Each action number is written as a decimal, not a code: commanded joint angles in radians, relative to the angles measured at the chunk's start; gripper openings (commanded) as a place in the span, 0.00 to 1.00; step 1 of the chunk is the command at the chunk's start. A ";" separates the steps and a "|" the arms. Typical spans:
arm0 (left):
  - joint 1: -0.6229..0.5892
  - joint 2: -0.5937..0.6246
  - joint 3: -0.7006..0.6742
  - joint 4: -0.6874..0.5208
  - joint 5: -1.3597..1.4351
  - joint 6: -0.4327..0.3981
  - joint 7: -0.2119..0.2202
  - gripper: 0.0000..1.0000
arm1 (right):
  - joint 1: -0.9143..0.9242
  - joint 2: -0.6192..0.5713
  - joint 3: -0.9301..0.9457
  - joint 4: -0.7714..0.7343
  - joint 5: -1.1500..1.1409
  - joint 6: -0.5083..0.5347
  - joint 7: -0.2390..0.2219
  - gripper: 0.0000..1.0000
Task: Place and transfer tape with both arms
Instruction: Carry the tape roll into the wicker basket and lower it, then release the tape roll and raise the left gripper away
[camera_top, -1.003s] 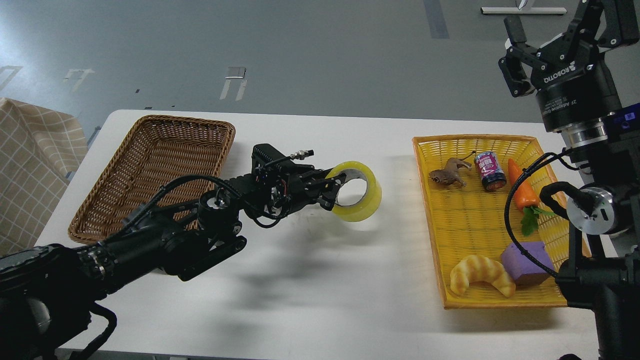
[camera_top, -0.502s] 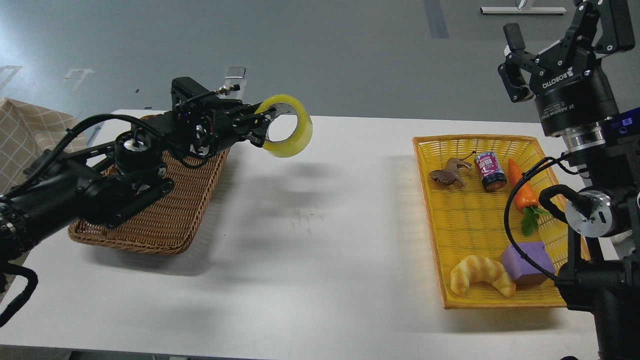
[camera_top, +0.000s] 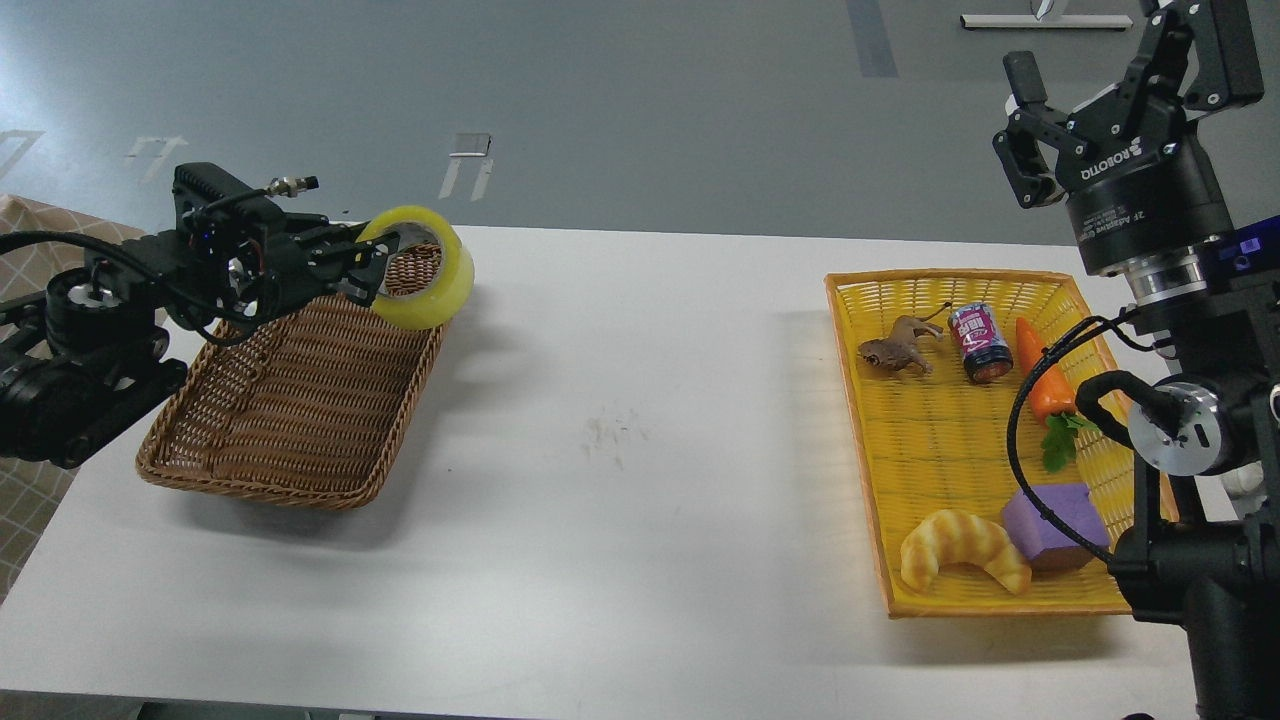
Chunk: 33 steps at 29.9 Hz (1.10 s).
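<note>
From the head view, your left gripper (camera_top: 372, 268) is clamped on the tape (camera_top: 420, 267), hanging it over the brown basket (camera_top: 290, 400) at 10 o'clock, ready to drop. Your right gripper (camera_top: 1040, 130) waits at 2 o'clock, spread wide, empty.

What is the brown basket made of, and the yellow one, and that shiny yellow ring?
The brown basket looks like woven wicker: matte strands in ribbed rows. The yellow basket seems to be glossy plastic moulded in a weave pattern, though that is hard to confirm. The tape looks like translucent shiny plastic film wound on a pale, probably cardboard core, held by the left claw.
</note>
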 joint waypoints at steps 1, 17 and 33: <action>0.021 0.017 0.000 0.033 -0.014 0.000 -0.028 0.16 | -0.007 0.000 0.000 0.002 0.000 0.002 -0.001 1.00; 0.051 -0.001 0.001 0.191 -0.045 0.043 -0.088 0.83 | -0.015 0.000 -0.003 0.003 0.000 0.002 -0.001 1.00; 0.071 -0.004 -0.011 0.189 -0.302 0.051 -0.138 0.98 | -0.030 0.000 -0.007 0.003 0.000 0.002 -0.001 1.00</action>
